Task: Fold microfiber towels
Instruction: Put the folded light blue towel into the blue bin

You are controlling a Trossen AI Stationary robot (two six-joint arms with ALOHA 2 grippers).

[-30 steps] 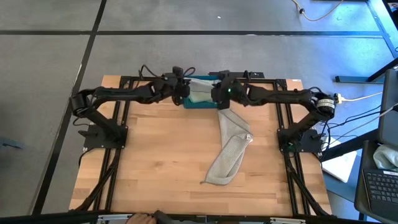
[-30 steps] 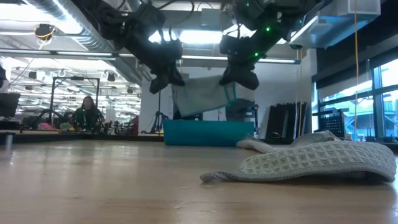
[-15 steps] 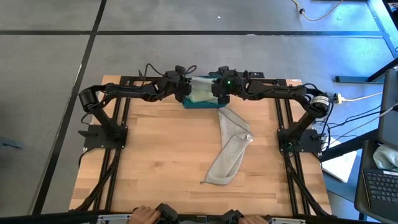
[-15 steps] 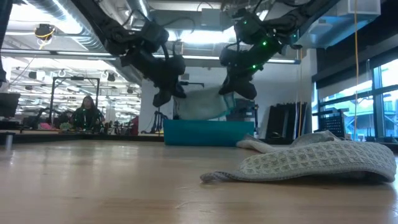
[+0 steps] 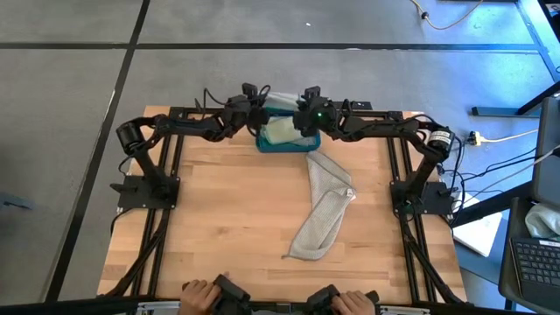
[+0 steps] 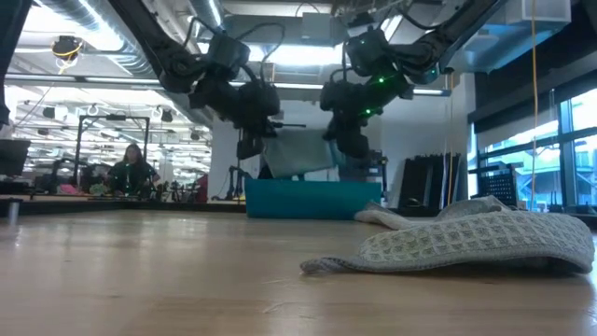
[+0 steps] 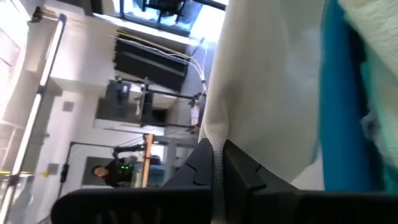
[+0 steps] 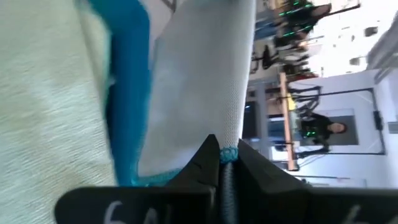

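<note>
We are looking at a robotics lab or workshop in a large industrial hall. The wooden table (image 5: 227,219) sits in a black metal frame (image 5: 166,184) on a grey concrete floor (image 5: 70,87) marked with dark lines. Beyond the table we see exposed ceiling ducts (image 6: 103,28), strip lights (image 6: 298,56), metal racks (image 6: 112,140) and tall windows (image 6: 560,140). A person (image 6: 131,168) sits at a far workbench, and a keyboard (image 5: 535,258) lies on a side desk.

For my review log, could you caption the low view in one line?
Both hands, left and right, hold a pale towel stretched above the teal bin; a grey towel lies crumpled nearby.
</note>
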